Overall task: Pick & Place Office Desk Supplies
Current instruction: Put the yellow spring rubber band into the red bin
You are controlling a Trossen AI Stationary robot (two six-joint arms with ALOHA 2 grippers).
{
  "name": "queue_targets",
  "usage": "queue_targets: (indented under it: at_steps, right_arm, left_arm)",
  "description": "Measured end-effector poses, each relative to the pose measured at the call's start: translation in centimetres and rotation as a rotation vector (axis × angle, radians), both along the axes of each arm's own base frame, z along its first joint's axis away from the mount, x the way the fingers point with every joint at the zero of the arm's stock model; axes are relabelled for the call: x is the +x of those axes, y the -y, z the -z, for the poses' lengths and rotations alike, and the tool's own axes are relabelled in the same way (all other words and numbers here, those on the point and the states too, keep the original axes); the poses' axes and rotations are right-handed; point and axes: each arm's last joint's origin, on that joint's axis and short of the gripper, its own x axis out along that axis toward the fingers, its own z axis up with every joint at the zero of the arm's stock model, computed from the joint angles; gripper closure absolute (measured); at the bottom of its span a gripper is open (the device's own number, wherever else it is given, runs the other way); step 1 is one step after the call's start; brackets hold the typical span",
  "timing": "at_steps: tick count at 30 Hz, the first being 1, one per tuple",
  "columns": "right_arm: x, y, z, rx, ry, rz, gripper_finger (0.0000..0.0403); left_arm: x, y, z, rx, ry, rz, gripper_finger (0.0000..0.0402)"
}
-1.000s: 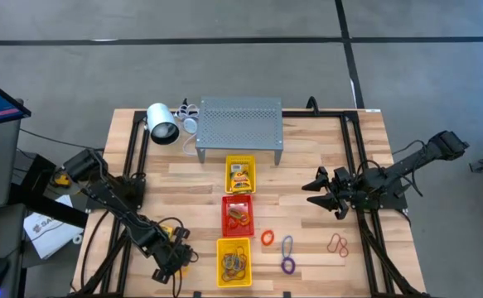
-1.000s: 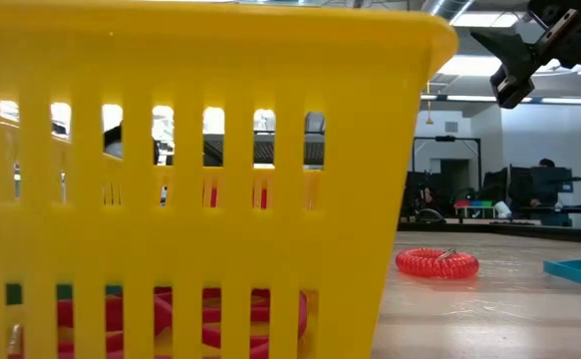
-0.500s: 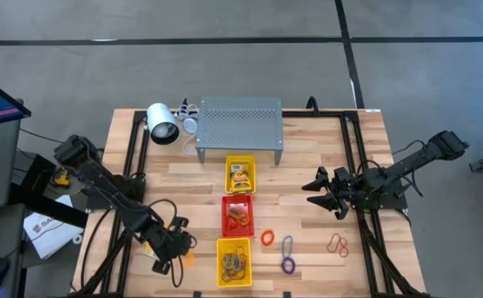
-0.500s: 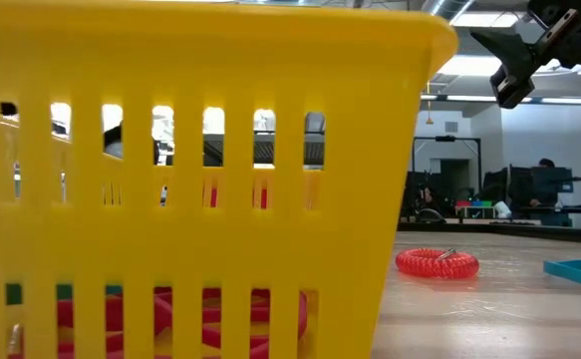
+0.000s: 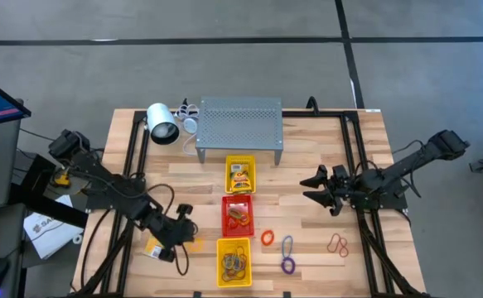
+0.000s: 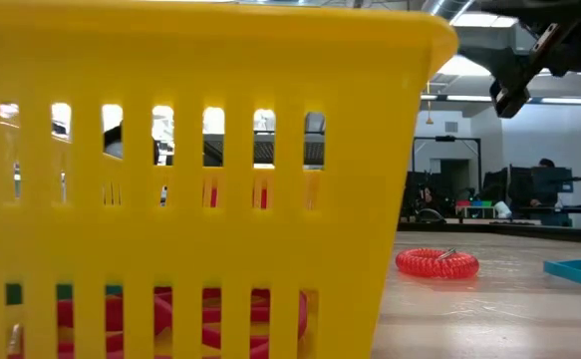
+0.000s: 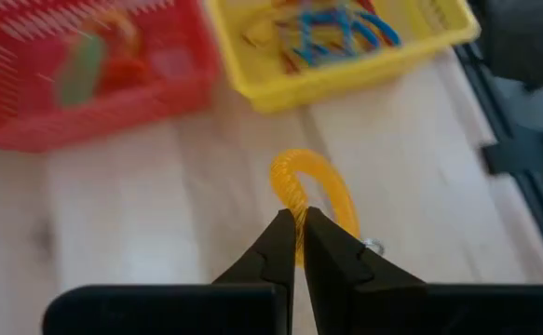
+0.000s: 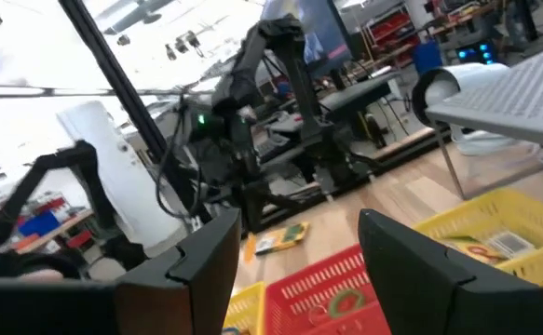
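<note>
Left gripper [image 7: 299, 226] pinches an orange coil ring [image 7: 313, 189] beside the near yellow tray [image 5: 234, 261], right gripper [image 5: 322, 190] waits half open, and loops [image 5: 287, 252] on the table remain unsorted.

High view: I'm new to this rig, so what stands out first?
Three plastic trays, yellow, red, yellow, line up down the wooden table's middle. Left of the nearest, the left gripper is shut on an orange coiled ring. The right gripper hovers open at the right.
</note>
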Motion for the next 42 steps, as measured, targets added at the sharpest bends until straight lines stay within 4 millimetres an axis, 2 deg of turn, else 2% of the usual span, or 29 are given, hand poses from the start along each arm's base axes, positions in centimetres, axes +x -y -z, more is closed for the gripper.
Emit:
queue_targets:
  at_steps: [8, 12, 18, 24, 31, 42]
  right_arm:
    - [1.9, -0.9, 0.4, -0.024, 0.001, 0.007, 0.0189]
    - [4.4, -2.0, -0.8, -0.06, -0.024, 0.013, 0.0189]
    - [8.7, -3.9, -2.6, -0.208, -0.028, 0.031, 0.0189]
    - [12.1, -5.0, -3.5, -0.279, -0.025, 0.054, 0.0189]
    - [15.2, -4.4, -1.6, -0.282, -0.037, 0.111, 0.0189]
    - [17.3, -2.3, 1.0, -0.181, 0.02, 0.121, 0.0189]
  left_arm:
    - [1.9, -3.3, -2.0, 0.065, 0.172, -0.025, 0.0394]
    - [2.7, -4.4, -2.7, 0.098, 0.242, -0.016, 0.0394]
    - [3.6, -5.8, -3.2, 0.159, 0.308, -0.01, 0.0394]
    - [4.3, -6.7, -3.6, 0.246, 0.373, -0.038, 0.0394]
    - [5.2, -7.5, -4.7, 0.282, 0.499, -0.08, 0.0394]
    - [6.1, -8.9, -6.0, 0.326, 0.632, -0.179, 0.0394]
